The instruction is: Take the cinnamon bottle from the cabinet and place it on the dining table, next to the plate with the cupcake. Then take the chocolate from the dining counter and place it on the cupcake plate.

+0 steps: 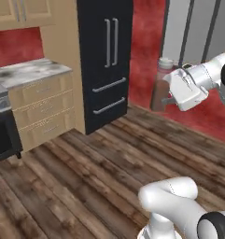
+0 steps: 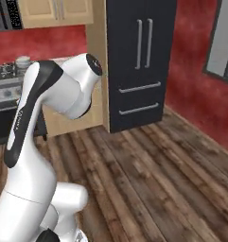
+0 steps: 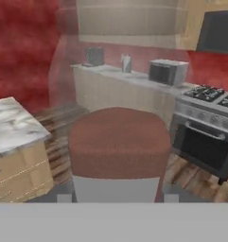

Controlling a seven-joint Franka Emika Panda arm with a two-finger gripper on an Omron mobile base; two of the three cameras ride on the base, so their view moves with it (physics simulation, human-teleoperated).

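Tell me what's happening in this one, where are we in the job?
The robot's hand is shut on the cinnamon bottle and holds it upright in the air, above the wooden floor, with the black fridge and red wall behind. In the hand view the bottle sits close to the camera, with a stove and a counter beyond. It has not been set down anywhere yet.

Cinnamon bottle (image 1: 159, 88), upright, reddish-brown powder (grey cap), held in claw (image 1: 172, 95)

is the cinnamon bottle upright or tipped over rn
Upright. In the left base view the cinnamon bottle stands vertical, cap on top, held at the gripper above the wood floor.
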